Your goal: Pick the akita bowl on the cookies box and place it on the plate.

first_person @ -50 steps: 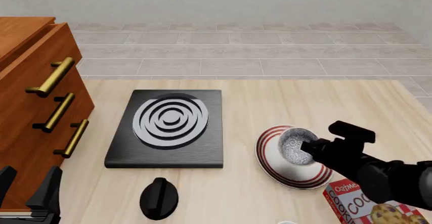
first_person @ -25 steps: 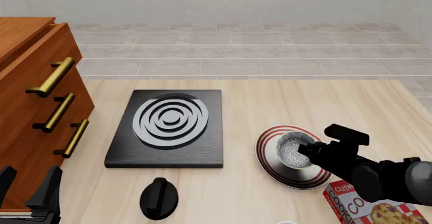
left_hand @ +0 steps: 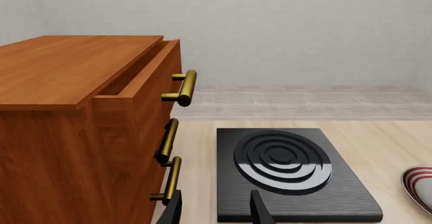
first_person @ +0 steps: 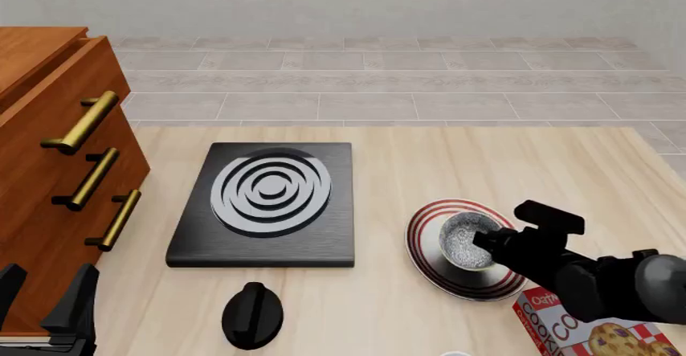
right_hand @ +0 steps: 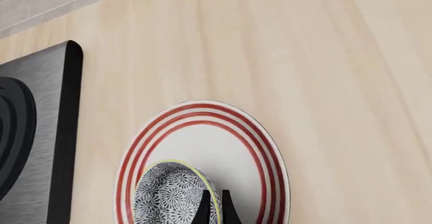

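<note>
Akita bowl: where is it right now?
In the front view the akita bowl sits over the plate at the table's right, right claw pinching its rim; the cookies box is nearer the camera, to its right.

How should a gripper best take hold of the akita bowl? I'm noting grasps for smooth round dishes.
By its rim, from above. The akita bowl sits upright and open-topped on the plate; its thin wall lets one finger go inside and one outside. The right gripper is pinching the rim this way, on the arm's own side, fingers nearly together. The round outside likely offers a poorer hold.
</note>
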You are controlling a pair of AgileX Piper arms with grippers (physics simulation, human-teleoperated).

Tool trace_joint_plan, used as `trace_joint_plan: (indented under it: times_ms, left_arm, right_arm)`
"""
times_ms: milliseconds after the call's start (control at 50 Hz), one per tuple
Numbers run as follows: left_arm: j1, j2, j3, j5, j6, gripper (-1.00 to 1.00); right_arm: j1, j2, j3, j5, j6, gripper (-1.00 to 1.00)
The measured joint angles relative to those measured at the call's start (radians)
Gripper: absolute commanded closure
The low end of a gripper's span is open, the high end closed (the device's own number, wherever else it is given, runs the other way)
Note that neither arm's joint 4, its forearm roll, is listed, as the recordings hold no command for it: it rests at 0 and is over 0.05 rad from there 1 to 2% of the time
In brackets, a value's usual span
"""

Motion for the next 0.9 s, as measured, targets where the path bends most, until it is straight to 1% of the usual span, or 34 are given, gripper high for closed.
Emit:
trace_joint_plan:
  times_ms: [440,460,900]
  left_arm:
    - [0.000,0.000,0.000,0.000,0.000,-1.00]
    - [0.000,0.000,0.000,0.000,0.000,-1.00]
    - [0.000,0.000,0.000,0.000,0.000,-1.00]
  right_arm:
    - [-0.002,0.020,-0.004,-0.015,-0.001,1.00]
    - [-0.002,0.021,-0.003,-0.016,0.000,-1.00]
    - [-0.005,0.026,-0.001,-0.031,0.021,-1.00]
